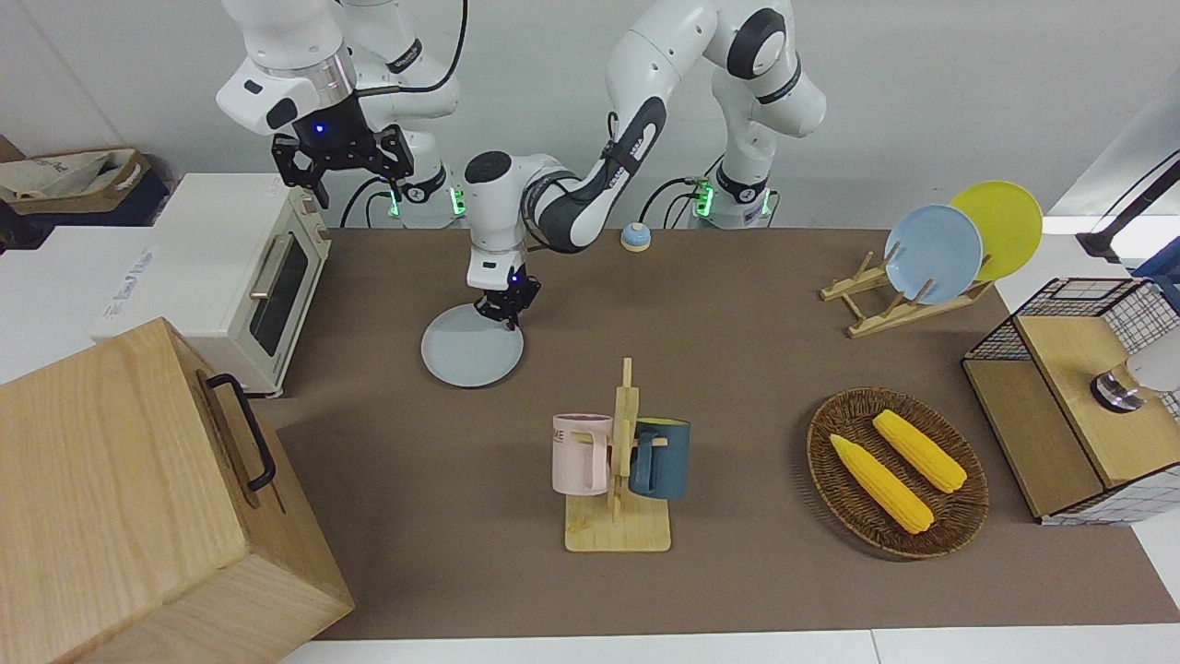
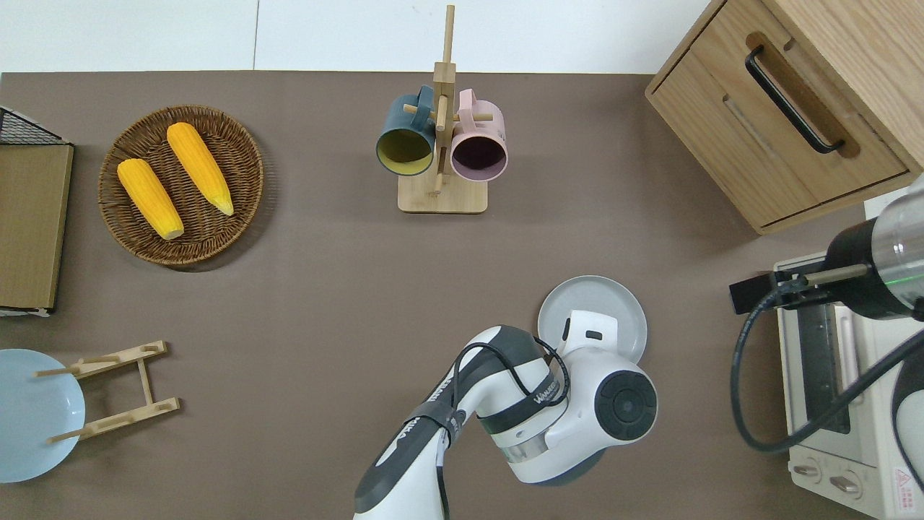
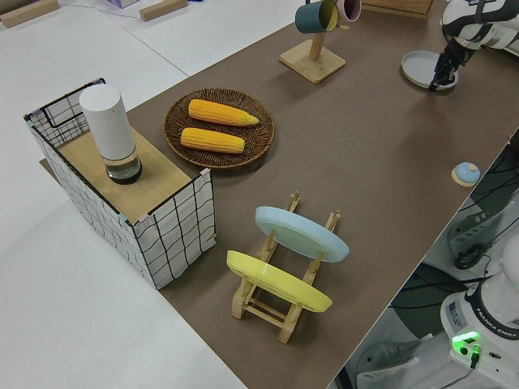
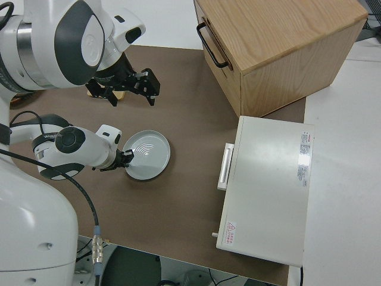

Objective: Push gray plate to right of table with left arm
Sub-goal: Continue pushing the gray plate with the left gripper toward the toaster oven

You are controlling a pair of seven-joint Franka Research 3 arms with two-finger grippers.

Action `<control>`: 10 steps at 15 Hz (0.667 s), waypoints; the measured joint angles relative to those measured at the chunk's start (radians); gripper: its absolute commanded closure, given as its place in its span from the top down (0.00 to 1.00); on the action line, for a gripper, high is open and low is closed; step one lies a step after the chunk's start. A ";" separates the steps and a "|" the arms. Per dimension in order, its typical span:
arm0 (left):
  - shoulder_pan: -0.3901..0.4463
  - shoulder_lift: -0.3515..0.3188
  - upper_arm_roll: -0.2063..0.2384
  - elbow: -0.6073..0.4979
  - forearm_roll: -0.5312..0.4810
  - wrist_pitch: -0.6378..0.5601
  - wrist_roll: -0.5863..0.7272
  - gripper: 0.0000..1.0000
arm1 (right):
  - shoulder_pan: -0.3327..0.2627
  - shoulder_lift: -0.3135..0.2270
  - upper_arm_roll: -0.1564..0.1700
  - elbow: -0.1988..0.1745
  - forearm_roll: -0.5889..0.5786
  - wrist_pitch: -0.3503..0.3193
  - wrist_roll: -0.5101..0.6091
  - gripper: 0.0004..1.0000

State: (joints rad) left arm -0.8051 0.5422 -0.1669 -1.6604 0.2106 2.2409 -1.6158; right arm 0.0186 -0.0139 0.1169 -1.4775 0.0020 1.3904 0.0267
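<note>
The gray plate (image 1: 468,352) lies flat on the brown table (image 1: 737,369), between the mug rack and the toaster oven; it also shows in the overhead view (image 2: 603,305) and the right side view (image 4: 150,152). My left gripper (image 1: 502,314) points down, shut and holding nothing. Its tips rest on the plate's rim, on the part nearer to the robots and toward the left arm's end of the table (image 4: 124,159). In the overhead view the left arm's wrist hides the gripper and part of the plate. My right gripper (image 1: 341,168) is open and parked.
A toaster oven (image 1: 249,277) and a wooden cabinet (image 1: 138,498) stand at the right arm's end. A mug rack (image 1: 619,461) stands mid-table. A basket with corn (image 1: 896,472), a plate rack (image 1: 908,295) and a small bell (image 1: 633,237) stand toward the left arm's end.
</note>
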 measured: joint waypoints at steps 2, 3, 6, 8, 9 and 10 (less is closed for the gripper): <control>0.000 0.001 0.000 0.002 0.001 -0.002 0.000 0.27 | 0.000 0.000 0.000 0.000 0.000 0.000 0.000 0.98; 0.000 0.002 0.000 0.002 0.002 -0.003 0.000 0.34 | 0.000 0.000 0.000 0.000 0.000 0.000 0.000 0.98; 0.000 0.024 0.001 0.013 0.003 0.002 0.000 0.64 | 0.000 0.000 0.000 0.000 0.000 0.000 0.000 0.98; 0.001 0.038 0.003 0.023 0.003 0.000 0.005 0.98 | 0.000 0.000 0.000 0.000 0.000 0.000 0.000 0.98; 0.004 0.040 0.006 0.025 0.003 -0.003 0.017 0.99 | 0.000 0.000 0.000 0.000 0.000 0.000 0.000 0.98; 0.010 0.040 0.007 0.026 0.003 -0.007 0.029 0.99 | 0.000 0.000 0.000 0.000 0.000 0.000 0.000 0.98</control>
State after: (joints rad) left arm -0.7952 0.5824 -0.1596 -1.6344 0.2132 2.2340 -1.5869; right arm 0.0186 -0.0139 0.1169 -1.4775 0.0020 1.3904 0.0267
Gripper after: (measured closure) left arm 0.242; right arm 0.013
